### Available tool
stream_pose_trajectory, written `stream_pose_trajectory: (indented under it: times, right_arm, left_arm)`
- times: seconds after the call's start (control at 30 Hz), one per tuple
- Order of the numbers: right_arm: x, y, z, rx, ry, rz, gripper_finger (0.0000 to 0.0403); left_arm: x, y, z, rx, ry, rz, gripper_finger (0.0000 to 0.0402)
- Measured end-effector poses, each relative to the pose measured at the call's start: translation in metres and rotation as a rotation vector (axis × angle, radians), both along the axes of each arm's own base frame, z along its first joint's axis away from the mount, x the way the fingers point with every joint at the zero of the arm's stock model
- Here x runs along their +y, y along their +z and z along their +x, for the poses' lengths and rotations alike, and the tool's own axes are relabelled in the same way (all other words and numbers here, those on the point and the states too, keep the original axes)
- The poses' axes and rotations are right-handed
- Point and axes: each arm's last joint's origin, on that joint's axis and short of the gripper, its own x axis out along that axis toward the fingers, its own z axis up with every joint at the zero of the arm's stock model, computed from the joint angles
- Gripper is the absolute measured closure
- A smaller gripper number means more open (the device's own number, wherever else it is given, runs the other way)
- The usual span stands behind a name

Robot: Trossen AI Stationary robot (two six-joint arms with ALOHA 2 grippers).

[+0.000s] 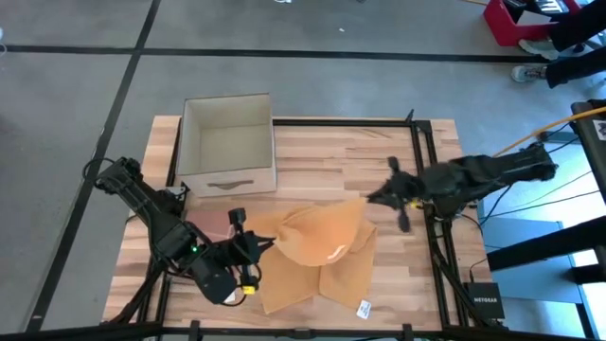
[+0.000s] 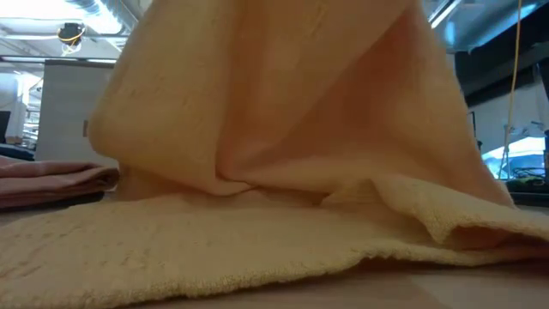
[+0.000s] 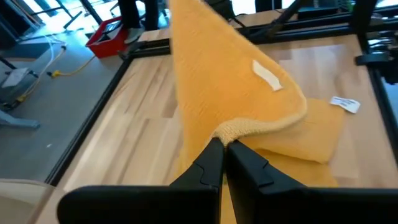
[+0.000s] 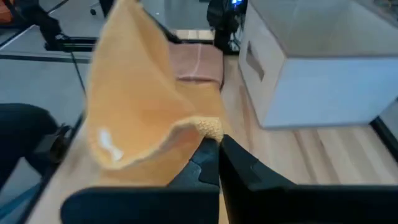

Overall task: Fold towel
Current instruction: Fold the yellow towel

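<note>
My left gripper point(image 3: 222, 144) is clamped on a hemmed corner of the towel point(image 1: 317, 248); my right gripper point(image 4: 216, 142) pinches another corner the same way; between them the cloth hangs raised in a sagging tent, its lower half lying on the surface point(image 1: 322, 152) beneath and ahead of my fingers. It looks soft, light and limp, terry with some grip; I judge it will droop wherever unsupported, so the corners at the hem are the places to hold.
</note>
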Motion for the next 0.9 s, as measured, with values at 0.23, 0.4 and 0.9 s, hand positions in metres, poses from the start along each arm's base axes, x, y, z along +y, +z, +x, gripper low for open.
stream_pose_trajectory:
  times: [0.23,0.4,0.9]
  right_arm:
    - [0.034,-0.001,-0.035,0.069,-0.015,0.053,0.0402]
    - [0.047,0.015,-0.051,0.028,-0.058,-0.009,0.0403]
    - [0.009,0.039,-0.022,-0.091,0.004,-0.091,0.0403]
  left_arm:
    - [0.009,0.001,0.005,-0.002,0.031,0.037,0.0396]
    - [0.016,0.014,-0.004,-0.042,0.041,0.052,0.0396]
    - [0.13,0.038,0.03,0.024,-0.057,-0.079,0.0396]
